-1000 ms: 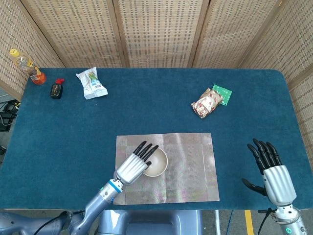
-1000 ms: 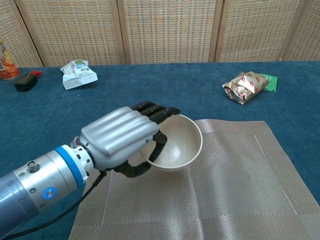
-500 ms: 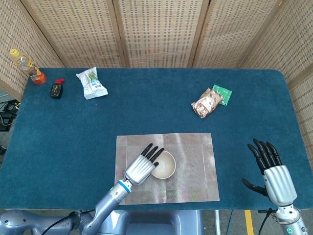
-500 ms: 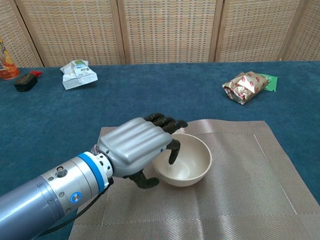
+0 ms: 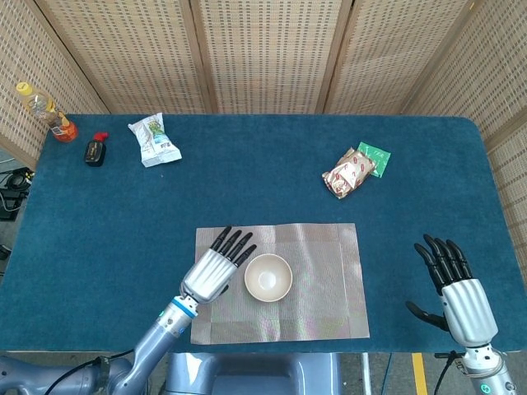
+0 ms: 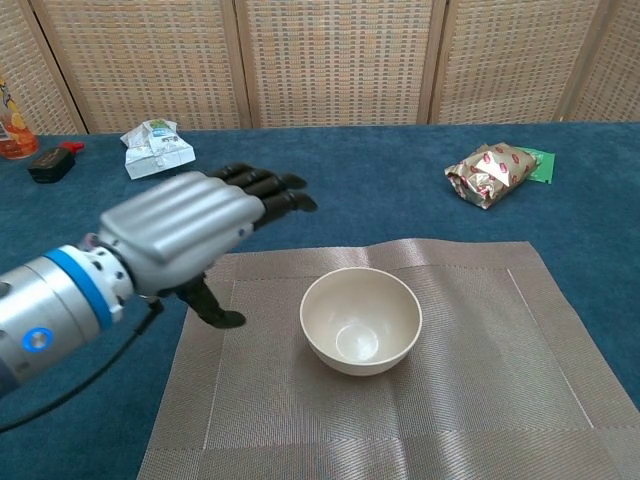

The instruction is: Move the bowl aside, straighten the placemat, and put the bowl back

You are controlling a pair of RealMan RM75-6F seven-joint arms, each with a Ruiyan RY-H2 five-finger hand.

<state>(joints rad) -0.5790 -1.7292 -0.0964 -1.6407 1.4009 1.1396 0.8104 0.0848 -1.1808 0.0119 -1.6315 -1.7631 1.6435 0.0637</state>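
Bowl [image 5: 268, 277] sits free on placemat [image 5: 329, 280]; both hands empty, fingers spread, right wrist cropped.

Right hand [image 5: 457, 292] absent from chest view; head view cuts its arm at the bottom edge. Placemat [image 6: 480, 400] runs off the chest view's bottom and right edges. Bottle [image 6: 12, 125] is cropped at left there, label unreadable, possibly juice.

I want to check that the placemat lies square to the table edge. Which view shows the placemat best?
The head view: it looks down on the whole placemat, all corners visible under the bowl. The chest view crops its near corners and foreshortens it.
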